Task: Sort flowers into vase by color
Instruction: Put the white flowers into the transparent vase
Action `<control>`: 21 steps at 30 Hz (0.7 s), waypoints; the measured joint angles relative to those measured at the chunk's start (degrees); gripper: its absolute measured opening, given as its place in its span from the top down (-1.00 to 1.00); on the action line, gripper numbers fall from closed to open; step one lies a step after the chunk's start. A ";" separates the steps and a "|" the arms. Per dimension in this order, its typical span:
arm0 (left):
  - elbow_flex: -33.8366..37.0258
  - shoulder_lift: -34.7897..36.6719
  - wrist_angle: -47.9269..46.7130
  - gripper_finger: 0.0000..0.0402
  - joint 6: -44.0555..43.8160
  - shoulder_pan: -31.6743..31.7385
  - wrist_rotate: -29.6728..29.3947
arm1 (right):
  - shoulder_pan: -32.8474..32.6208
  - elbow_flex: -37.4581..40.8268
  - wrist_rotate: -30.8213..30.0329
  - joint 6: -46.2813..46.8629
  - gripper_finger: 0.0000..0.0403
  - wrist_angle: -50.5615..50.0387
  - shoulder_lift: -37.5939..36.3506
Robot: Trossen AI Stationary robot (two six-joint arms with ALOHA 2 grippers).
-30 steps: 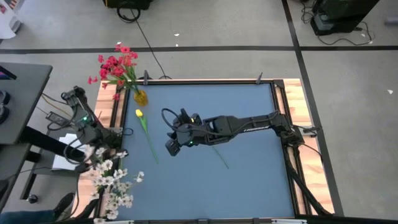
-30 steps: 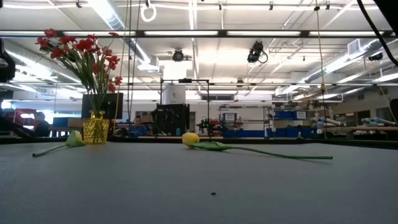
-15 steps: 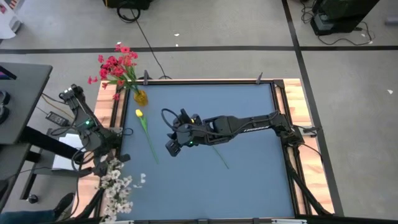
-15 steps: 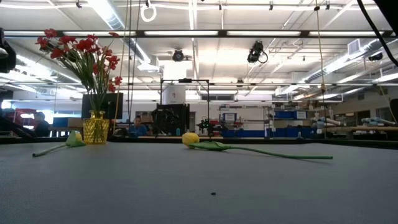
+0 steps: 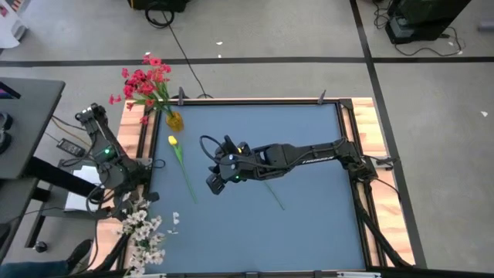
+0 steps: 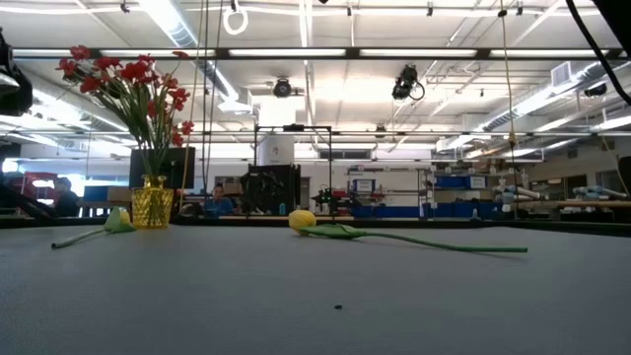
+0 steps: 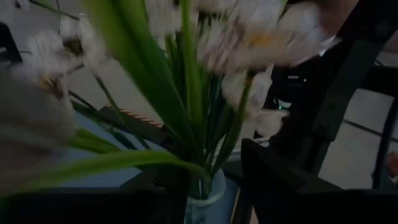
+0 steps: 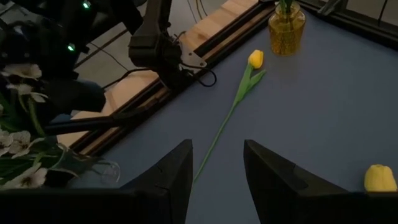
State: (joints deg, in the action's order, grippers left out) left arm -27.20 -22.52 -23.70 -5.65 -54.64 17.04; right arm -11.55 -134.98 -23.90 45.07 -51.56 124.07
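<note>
Red flowers point(image 5: 145, 81) stand with their stems in a yellow vase point(image 5: 174, 120) at the table's far left. White flowers point(image 5: 143, 232) stand in a clear vase point(image 7: 204, 194) at the near left. My left gripper point(image 5: 126, 189) is open, a finger on either side of their green stems point(image 7: 193, 112) just above the vase's mouth; whether it touches them, I cannot tell. One yellow tulip point(image 5: 173, 141) lies flat on the blue table. A second tulip point(image 6: 302, 220) lies under my right arm. My right gripper point(image 5: 214, 183) hangs open above the table, holding nothing.
Wooden rails point(image 5: 143, 147) and black frame bars edge the blue table top point(image 5: 309, 224). The first tulip's stem point(image 8: 217, 140) runs toward my right gripper's fingers. Cables and a dark desk point(image 5: 23, 123) lie off the table's left side. People sit far behind in the low view.
The white flowers have swung away from my left gripper toward the table's near edge and drawn together into a tighter, more upright bunch. My right arm and both tulips have kept still.
</note>
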 joint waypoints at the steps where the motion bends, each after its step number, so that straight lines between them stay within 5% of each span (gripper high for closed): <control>1: -0.82 0.00 -0.76 0.23 0.00 0.01 -0.02 | -0.02 0.00 0.00 0.01 0.25 -0.01 0.00; 9: -8.63 0.02 -9.73 -0.05 2.32 0.01 -2.06 | -0.02 0.00 0.72 0.01 0.25 -0.05 0.00; 21: -17.62 0.03 -16.55 -0.07 3.96 0.01 -5.51 | -0.02 0.00 0.53 -0.46 0.25 -0.05 0.02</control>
State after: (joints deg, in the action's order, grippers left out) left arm -44.82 -22.49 -40.25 -1.68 -54.63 11.53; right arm -11.57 -134.98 -23.37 44.61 -51.62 124.09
